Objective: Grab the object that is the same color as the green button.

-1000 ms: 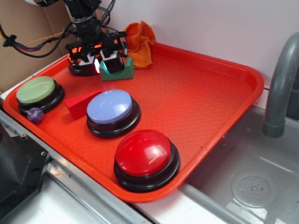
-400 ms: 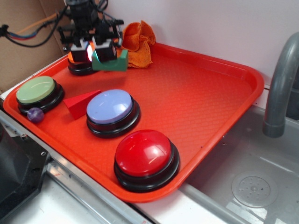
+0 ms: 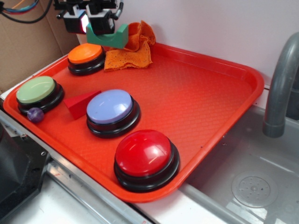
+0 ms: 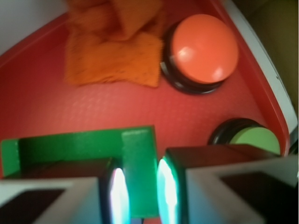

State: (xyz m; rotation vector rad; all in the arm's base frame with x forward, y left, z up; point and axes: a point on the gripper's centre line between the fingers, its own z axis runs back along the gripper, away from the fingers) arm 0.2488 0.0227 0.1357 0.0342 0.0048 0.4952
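**Mia:** What had just changed?

**Ben:** The small dark green arch-shaped block (image 3: 108, 36) was up in the air. The black robot gripper (image 3: 87, 22) was shut tight on it, and it hung high over the back left corner of the red plastic tray (image 3: 205, 93). A second before, the block sat low by the round orange dome button (image 3: 85, 54). Then it went up and up.

**Mia:** Could you see how it was held?

**Ben:** Yes. In the wrist view, one leg of the block (image 4: 138, 168) sat squeezed between the two pads (image 4: 119, 193) of the gripper.

**Mia:** Was it the right thing to grab?

**Ben:** I thought so. It was green, like the big round pale green dome button (image 3: 36, 89) at the left edge. So the job looked nearly done.

**Mia:** What else was different from before?

**Ben:** The arm no longer hid the orange button, so you could see its whole top. The fuzzy orange cloth (image 3: 129, 51) behind it showed more too. The red wedge block (image 3: 80, 102), the little purple ball (image 3: 35, 114), the lavender-blue round button (image 3: 110, 107) and the big red round button (image 3: 143, 153) had not moved.
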